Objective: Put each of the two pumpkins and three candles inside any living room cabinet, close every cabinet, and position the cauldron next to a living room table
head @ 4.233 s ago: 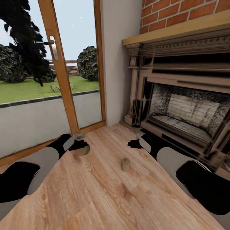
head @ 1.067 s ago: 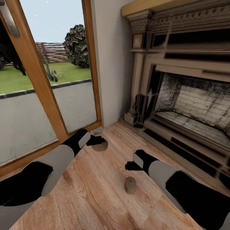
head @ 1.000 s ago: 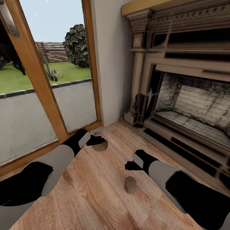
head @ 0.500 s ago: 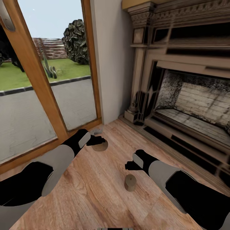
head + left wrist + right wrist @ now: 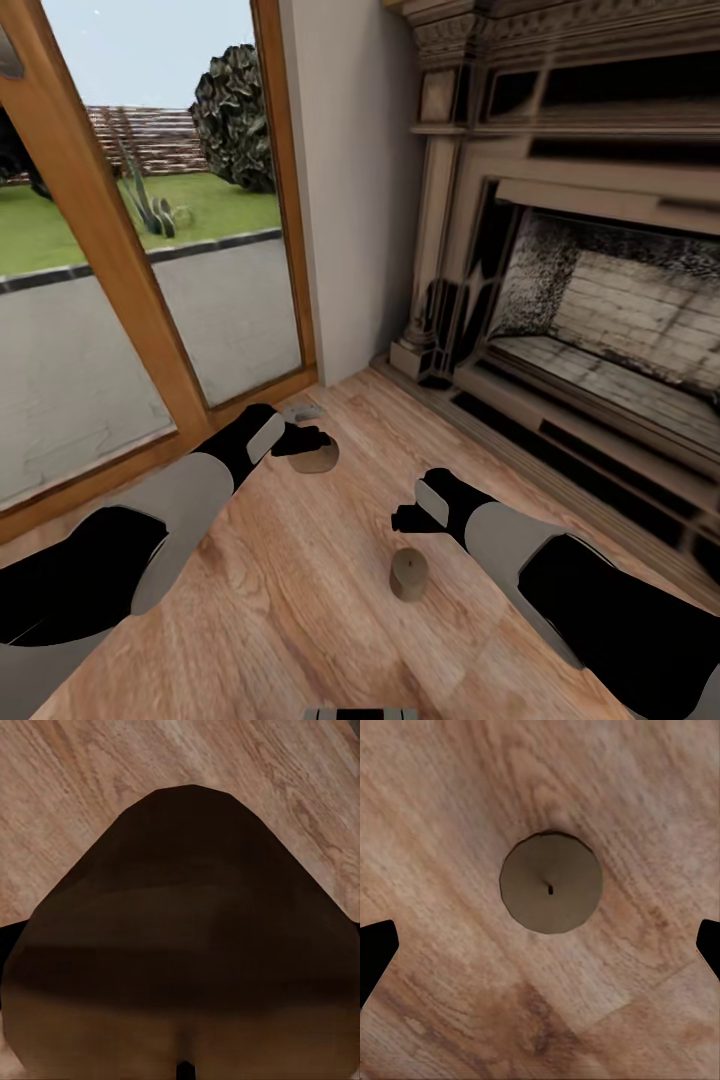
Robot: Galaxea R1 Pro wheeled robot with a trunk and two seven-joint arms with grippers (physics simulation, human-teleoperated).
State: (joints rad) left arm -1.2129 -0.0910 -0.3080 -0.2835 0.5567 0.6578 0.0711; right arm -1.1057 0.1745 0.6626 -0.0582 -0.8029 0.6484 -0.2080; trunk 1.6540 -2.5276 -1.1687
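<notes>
Head view: the left gripper (image 5: 312,441) jaws clamp one candle (image 5: 316,459) above the wooden floor (image 5: 300,590) near the fireplace (image 5: 590,330); the right gripper (image 5: 405,519) hangs over a second candle (image 5: 409,573) standing upright. Right wrist view: jaws spread wide, that candle (image 5: 550,882) between and below them, untouched.

A wooden plank floor (image 5: 280,600) with warm, strongly grained boards carries the things here. One beige candle (image 5: 409,574) stands upright on it, by itself on the bare boards; the right wrist view looks down on its round top and small wick (image 5: 550,889). The floor runs up to the fireplace base (image 5: 560,440) and the glass door's wooden frame (image 5: 150,455).
</notes>
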